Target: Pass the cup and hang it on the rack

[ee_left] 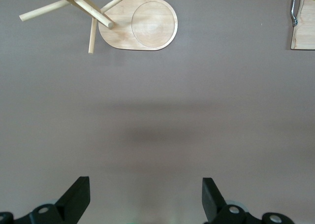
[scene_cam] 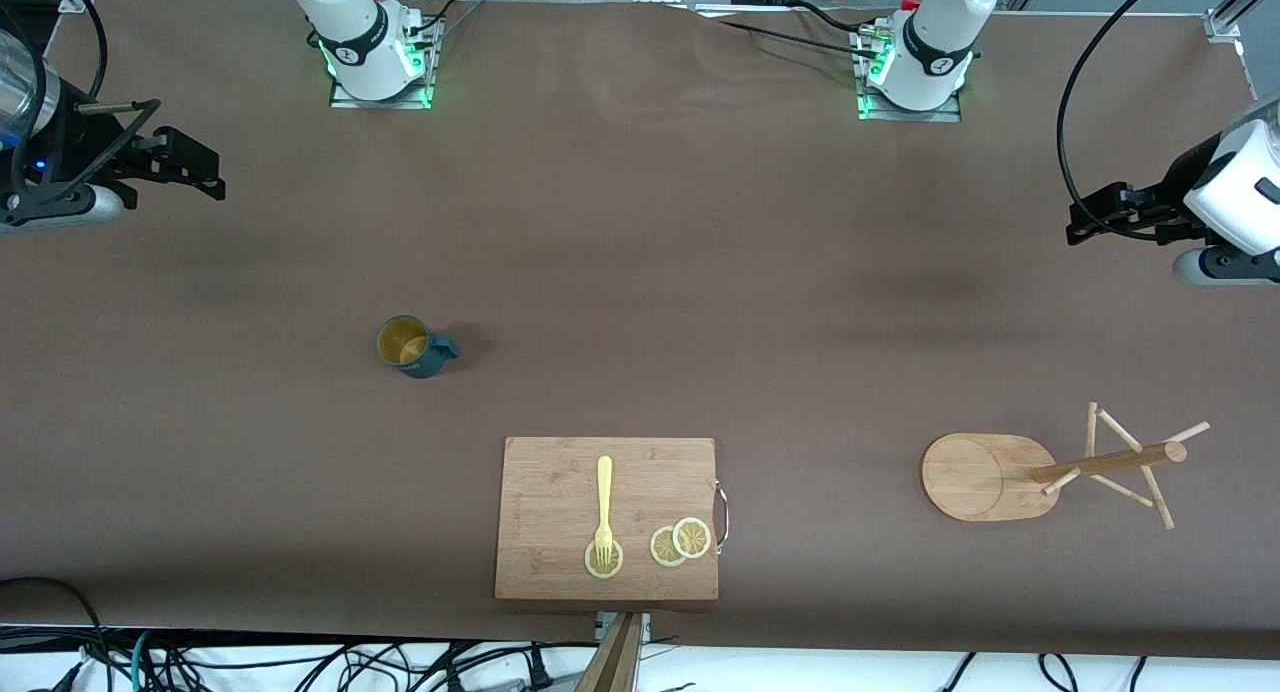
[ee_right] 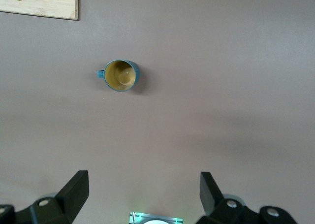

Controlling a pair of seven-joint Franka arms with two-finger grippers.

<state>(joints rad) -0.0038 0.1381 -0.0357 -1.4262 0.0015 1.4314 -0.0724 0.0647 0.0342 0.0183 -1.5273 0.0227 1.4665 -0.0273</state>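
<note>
The cup (scene_cam: 415, 346), dark teal with a yellow inside, stands upright on the brown table toward the right arm's end, handle pointing toward the table's middle. It also shows in the right wrist view as the cup (ee_right: 120, 75). The wooden rack (scene_cam: 990, 477) stands on its oval base toward the left arm's end, and its base and pegs show as the rack (ee_left: 140, 24). My right gripper (scene_cam: 195, 164) hangs open and empty at its end of the table, well away from the cup; right gripper (ee_right: 144, 192). My left gripper (scene_cam: 1088, 217) is open and empty too, above bare table; left gripper (ee_left: 146, 194).
A rectangular wooden cutting board (scene_cam: 540, 517) lies near the front edge, nearer to the front camera than the cup. On it are a yellow fork (scene_cam: 604, 507) and three lemon slices (scene_cam: 681, 542). Cables run along the table's front edge.
</note>
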